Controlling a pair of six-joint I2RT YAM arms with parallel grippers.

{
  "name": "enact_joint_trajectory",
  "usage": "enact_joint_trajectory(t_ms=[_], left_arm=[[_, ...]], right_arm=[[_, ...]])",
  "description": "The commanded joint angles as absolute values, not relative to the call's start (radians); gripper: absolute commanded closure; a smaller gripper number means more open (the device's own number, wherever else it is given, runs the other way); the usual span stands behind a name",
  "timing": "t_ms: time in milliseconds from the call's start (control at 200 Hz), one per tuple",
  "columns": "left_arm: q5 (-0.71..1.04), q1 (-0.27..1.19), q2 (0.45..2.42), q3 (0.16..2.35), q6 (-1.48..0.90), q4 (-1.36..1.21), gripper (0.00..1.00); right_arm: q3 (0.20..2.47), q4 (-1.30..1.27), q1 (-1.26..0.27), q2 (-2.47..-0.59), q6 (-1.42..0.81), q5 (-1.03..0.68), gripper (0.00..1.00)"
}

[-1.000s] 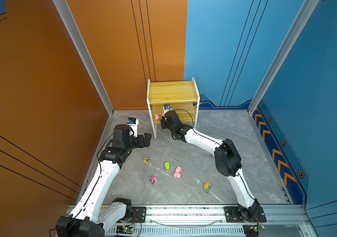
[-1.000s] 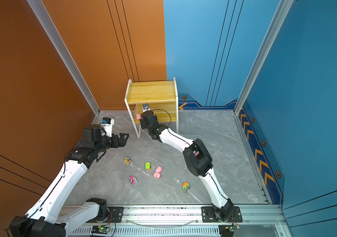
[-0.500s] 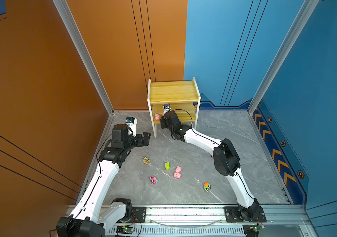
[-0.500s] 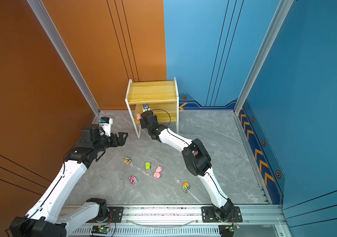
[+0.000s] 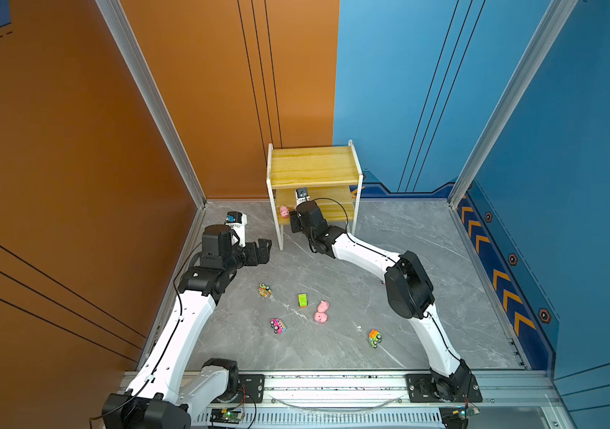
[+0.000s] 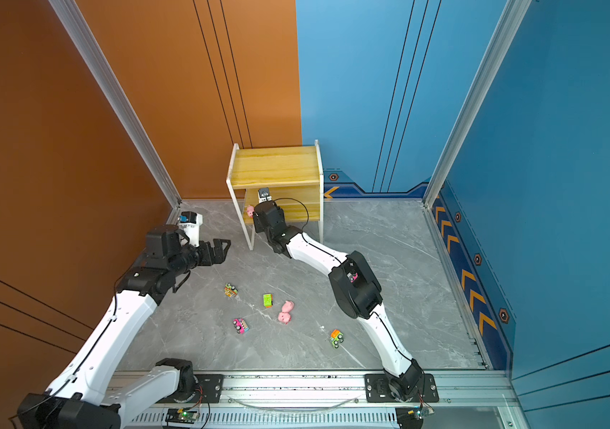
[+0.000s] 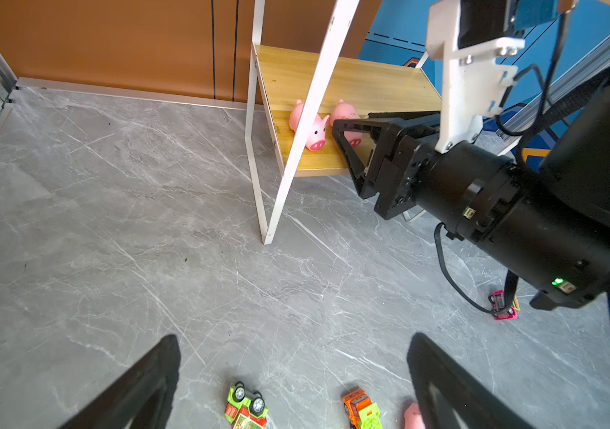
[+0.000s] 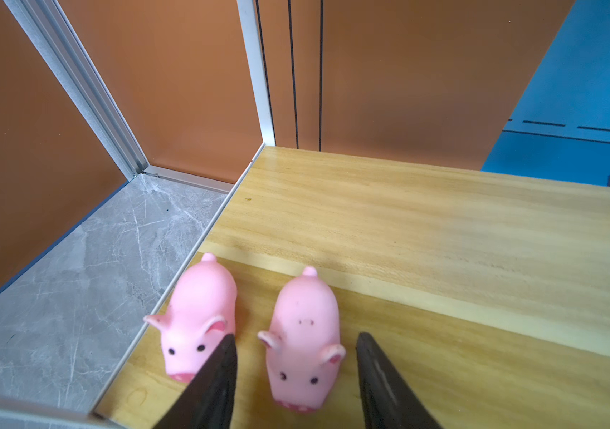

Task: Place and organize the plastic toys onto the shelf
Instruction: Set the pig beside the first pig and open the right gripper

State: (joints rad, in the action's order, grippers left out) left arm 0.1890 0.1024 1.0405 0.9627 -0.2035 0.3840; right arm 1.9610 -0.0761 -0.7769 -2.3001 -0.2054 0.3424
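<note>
The shelf [image 5: 312, 167] stands at the back wall. On its lower board [image 8: 444, 230] two pink pigs stand side by side. My right gripper [image 8: 296, 336] is open around the right pig [image 8: 305, 323], with a gap on each side, and its left finger is in front of the other pig [image 8: 199, 315]. My left gripper [image 7: 294, 338] hovers open and empty over the floor, left of the shelf [image 7: 370, 81]. Two more pigs [image 5: 321, 312] and several toy vehicles lie on the floor, among them a green one [image 5: 302, 300] and a pink one [image 5: 277, 325].
The shelf's white front leg [image 7: 270, 208] stands between my two grippers. An upturned green car [image 7: 245, 405] and an orange truck [image 7: 361, 410] lie just below the left gripper. A small pink vehicle [image 7: 502, 306] lies under the right arm. Walls close in on three sides.
My right gripper has opened and let go of the pig on the lower board. The left arm has hardly moved.
</note>
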Motion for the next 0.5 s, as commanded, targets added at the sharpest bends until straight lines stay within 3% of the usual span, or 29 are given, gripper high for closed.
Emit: enact_joint_trajectory(t_ms=[0,305,496], left_arm=[[0.211,0.091,1.023,0.947,-0.215,0.368,0.04],[0.195,0.081,1.023,0.943,-0.23,0.361,0.04],[0.18,0.052,1.037,0.944,-0.263,0.362,0.04]], right_arm=[[1.919,-0.146,-0.79,-2.205,-0.191,0.387,0.45],[1.705,-0.227,-0.818,-2.016,-0.175,0.409,0.36],[1.435,-0.263,-0.848,-1.825,-0.211,0.4,0.3]])
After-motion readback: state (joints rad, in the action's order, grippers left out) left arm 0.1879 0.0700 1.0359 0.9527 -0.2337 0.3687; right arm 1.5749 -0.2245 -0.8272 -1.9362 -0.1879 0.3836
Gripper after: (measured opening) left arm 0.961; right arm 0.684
